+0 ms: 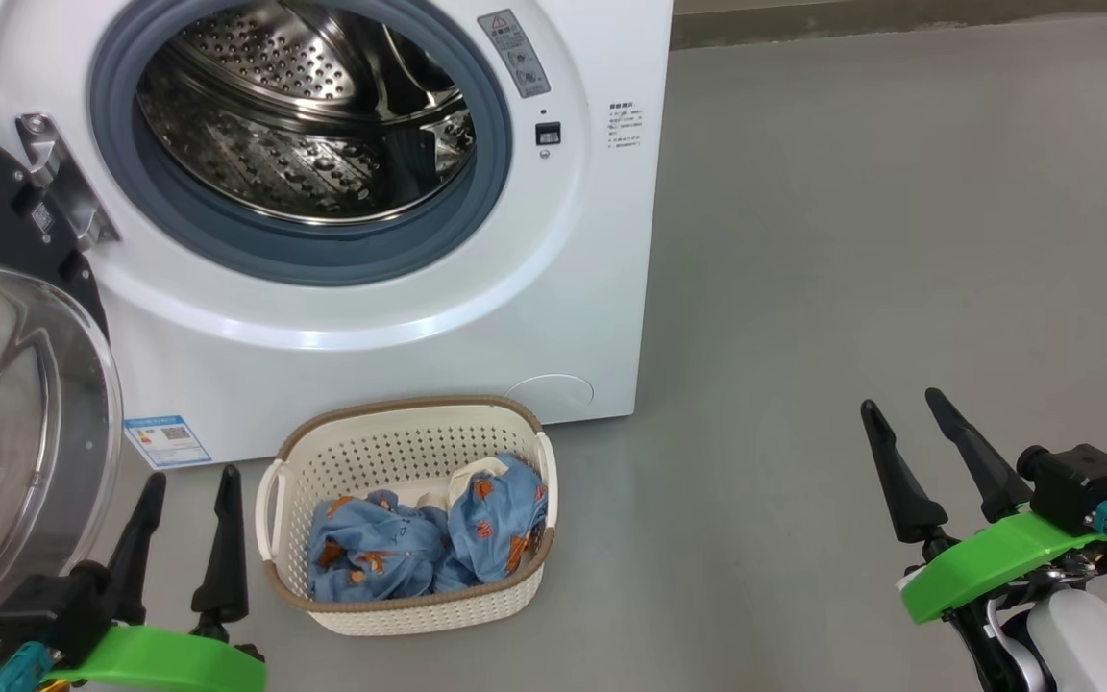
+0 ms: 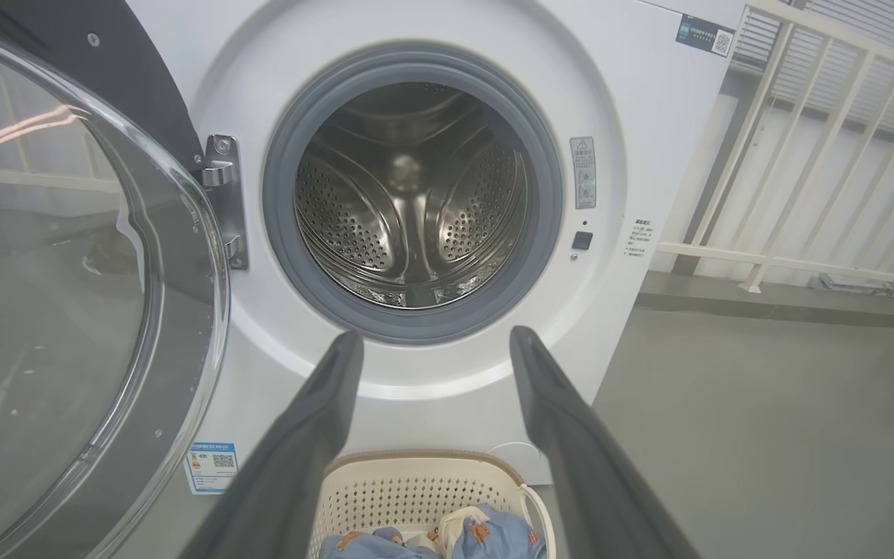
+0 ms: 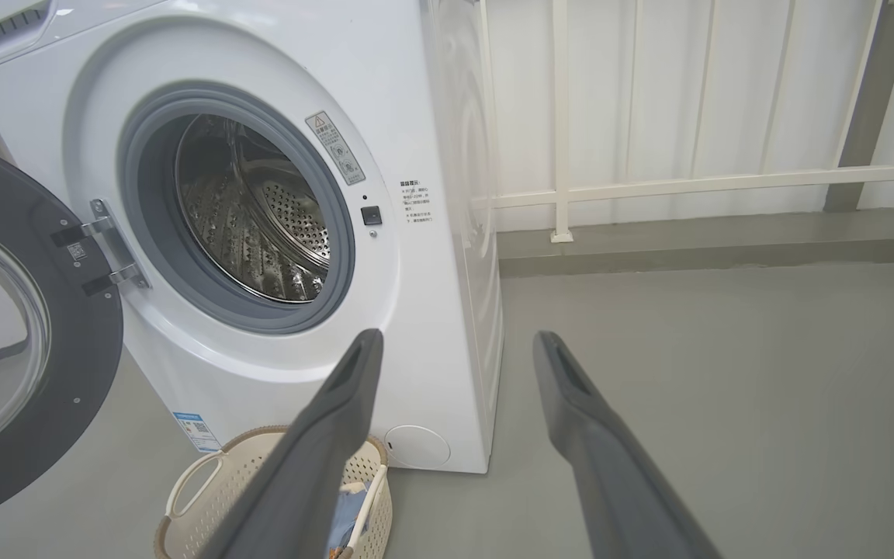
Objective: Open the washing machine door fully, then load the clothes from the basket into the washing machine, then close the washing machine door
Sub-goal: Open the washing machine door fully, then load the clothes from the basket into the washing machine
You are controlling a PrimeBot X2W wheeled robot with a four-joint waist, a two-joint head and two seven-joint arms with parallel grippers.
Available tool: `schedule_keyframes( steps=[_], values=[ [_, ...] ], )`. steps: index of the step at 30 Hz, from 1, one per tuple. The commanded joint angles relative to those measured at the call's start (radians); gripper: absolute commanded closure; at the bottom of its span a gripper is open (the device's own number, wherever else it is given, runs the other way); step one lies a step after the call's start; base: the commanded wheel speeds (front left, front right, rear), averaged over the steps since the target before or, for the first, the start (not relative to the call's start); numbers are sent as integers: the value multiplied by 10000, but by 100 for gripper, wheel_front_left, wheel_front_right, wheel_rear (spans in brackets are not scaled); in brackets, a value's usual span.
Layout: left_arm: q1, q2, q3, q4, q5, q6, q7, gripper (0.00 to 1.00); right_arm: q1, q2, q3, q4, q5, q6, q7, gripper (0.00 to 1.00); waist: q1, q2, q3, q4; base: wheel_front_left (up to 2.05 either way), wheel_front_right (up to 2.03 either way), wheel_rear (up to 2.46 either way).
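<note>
The white washing machine (image 1: pixel 438 317) stands with its steel drum (image 1: pixel 304 115) bare inside. Its black door (image 1: pixel 15 404) with the glass bowl hangs swung wide open at the left, also seen as the door (image 2: pixel 67 272) and the door (image 3: pixel 20 334). On the floor in front sits the cream basket (image 1: pixel 400 432) holding the blue bear-print clothes (image 1: pixel 429 543). My left gripper (image 1: pixel 190 482) is open, just left of the basket beside the door. My right gripper (image 1: pixel 902 404) is open over bare floor, far right of the basket. The left wrist view shows the basket (image 2: pixel 416 485) below its fingers.
Grey floor (image 1: pixel 851 240) stretches to the right of the machine. A white railing (image 3: pixel 687 182) and a low ledge run behind it. A blue label sticker (image 1: pixel 167 440) sits at the machine's lower left corner.
</note>
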Motion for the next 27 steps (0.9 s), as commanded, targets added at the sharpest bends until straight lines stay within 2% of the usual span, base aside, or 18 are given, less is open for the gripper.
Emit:
schedule_keyframes(
  steps=[1,27],
  values=[
    [-155,298,353,-273,30,23,-38,0,-354,-168,53,-251,-220,56,-124,0,0,-1,14,25,0,0,0],
    [-267,321,215,-165,-25,-8,-60,0,-311,-109,-200,-326,-348,56,-124,0,0,-1,126,293,0,0,0]
  ],
)
